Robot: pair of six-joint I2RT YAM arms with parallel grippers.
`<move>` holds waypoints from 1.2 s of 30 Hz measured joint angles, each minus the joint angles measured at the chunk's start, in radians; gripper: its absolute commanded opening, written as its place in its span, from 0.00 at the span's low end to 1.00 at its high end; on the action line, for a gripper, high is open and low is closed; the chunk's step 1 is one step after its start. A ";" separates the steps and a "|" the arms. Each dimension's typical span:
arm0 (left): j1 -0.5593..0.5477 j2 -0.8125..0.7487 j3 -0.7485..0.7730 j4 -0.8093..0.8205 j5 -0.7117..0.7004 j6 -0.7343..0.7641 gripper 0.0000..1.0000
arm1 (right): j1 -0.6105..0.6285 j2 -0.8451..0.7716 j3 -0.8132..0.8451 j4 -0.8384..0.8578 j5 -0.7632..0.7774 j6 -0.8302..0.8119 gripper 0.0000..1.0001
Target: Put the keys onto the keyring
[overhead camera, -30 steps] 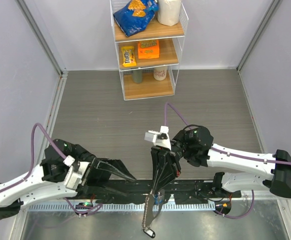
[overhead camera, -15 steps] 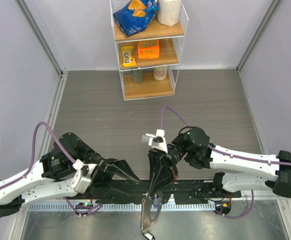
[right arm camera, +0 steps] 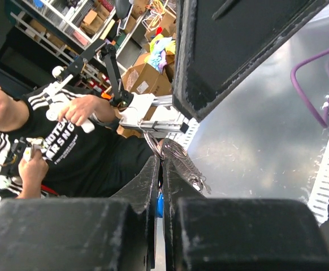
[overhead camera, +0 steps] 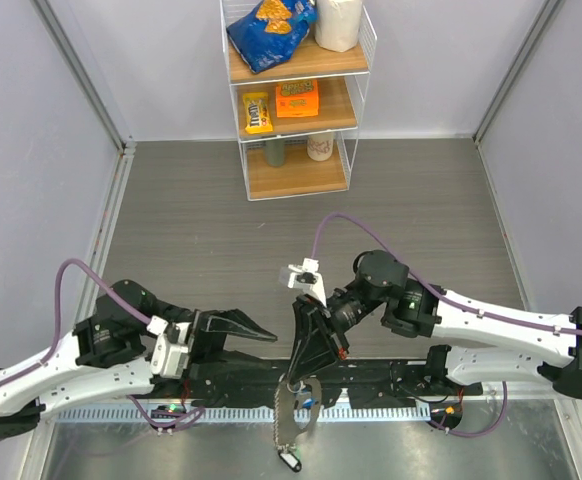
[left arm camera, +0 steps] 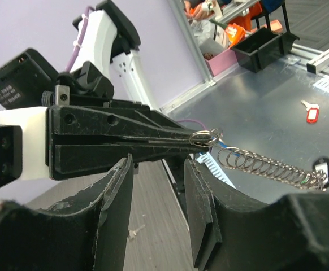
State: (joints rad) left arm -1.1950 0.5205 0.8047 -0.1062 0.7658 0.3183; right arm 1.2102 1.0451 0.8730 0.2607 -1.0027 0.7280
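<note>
Nearest, over the metal sheet (overhead camera: 121, 450) at the table's front edge, the keyring (overhead camera: 289, 425) dangles in the air. Its chain (left arm camera: 266, 166) drops from the right gripper (overhead camera: 295, 378) toward the arm bases and ends in a small dark piece (overhead camera: 291, 463), too small to call a key or a clip. In the top view its long axis therefore runs front to back, with the held end farther off and the free end pointing at the front edge. The right gripper points level and forward, its fingers pressed together on the small ring (left arm camera: 205, 137) at the chain's top. Just to its left, the left gripper (overhead camera: 256, 340) lies nearly level with its fingers aimed right, across the chain's axis. Its fingers are spread with nothing between them. In the left wrist view the pinched ring sits beyond that gap, a little up and to the right. I cannot pick out the keys in any view; a red tag (left arm camera: 310, 111) lies on the sheet well beyond the chain. As I judge it, the left arm is the free one. It would have to fetch a key and bring it in from the left, toward the ring that the right gripper holds out. Farthest back, the shelf (overhead camera: 296, 100) plays no part.
</note>
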 measured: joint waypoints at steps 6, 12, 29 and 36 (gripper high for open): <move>-0.036 -0.028 -0.066 -0.003 -0.076 0.003 0.46 | 0.002 -0.018 -0.051 0.029 0.085 0.126 0.05; -0.089 -0.036 -0.093 -0.010 -0.119 0.007 0.45 | 0.002 -0.048 -0.166 0.197 0.158 0.330 0.05; -0.154 -0.068 -0.136 0.019 -0.203 0.113 0.47 | 0.021 -0.023 -0.311 0.544 0.228 0.628 0.05; -0.162 -0.064 -0.139 0.072 -0.203 0.142 0.47 | 0.025 -0.023 -0.334 0.555 0.228 0.645 0.05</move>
State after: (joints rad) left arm -1.3567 0.4568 0.6659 -0.0338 0.5625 0.4606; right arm 1.2354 1.0218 0.5388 0.8154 -0.7746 1.3731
